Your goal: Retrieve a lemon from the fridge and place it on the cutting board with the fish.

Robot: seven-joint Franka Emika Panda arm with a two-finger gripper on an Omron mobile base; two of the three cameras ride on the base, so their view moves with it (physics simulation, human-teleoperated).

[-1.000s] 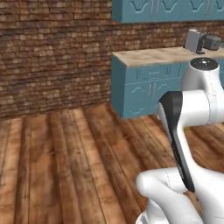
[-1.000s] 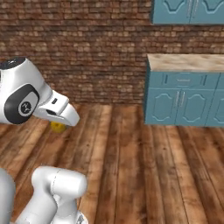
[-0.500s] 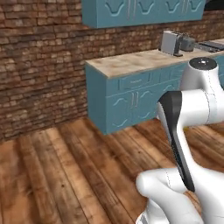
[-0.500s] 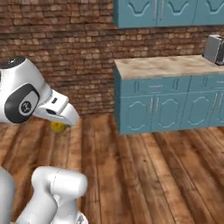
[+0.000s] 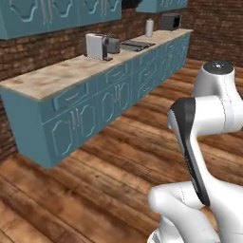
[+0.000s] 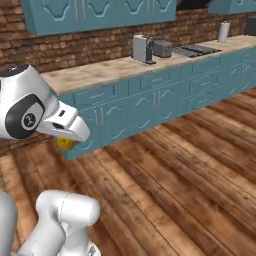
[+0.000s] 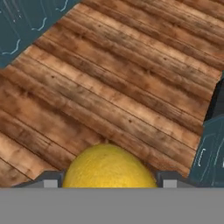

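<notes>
Clearly the lemon (image 7: 109, 167) sat clamped between the two fingers (image 7: 49, 180), one dark tip pressed to each side of its yellow skin, jaws spread wide to take its girth. In the right base view the lemon (image 6: 65, 143) peeked out beneath the white hand, hanging above the wooden floor (image 6: 165, 185) with nothing under it. Beyond the fruit ran brown floor planks (image 7: 122, 78). Farther off stood a row of teal cabinets (image 5: 90, 109) under a pale speckled surface (image 5: 52, 76). On that surface rested a grey toaster (image 6: 162, 48), a white boxy appliance (image 5: 95, 46) and, well down the run, a white roll (image 5: 150, 27). Brick wall (image 6: 75, 47) backed it all.
</notes>
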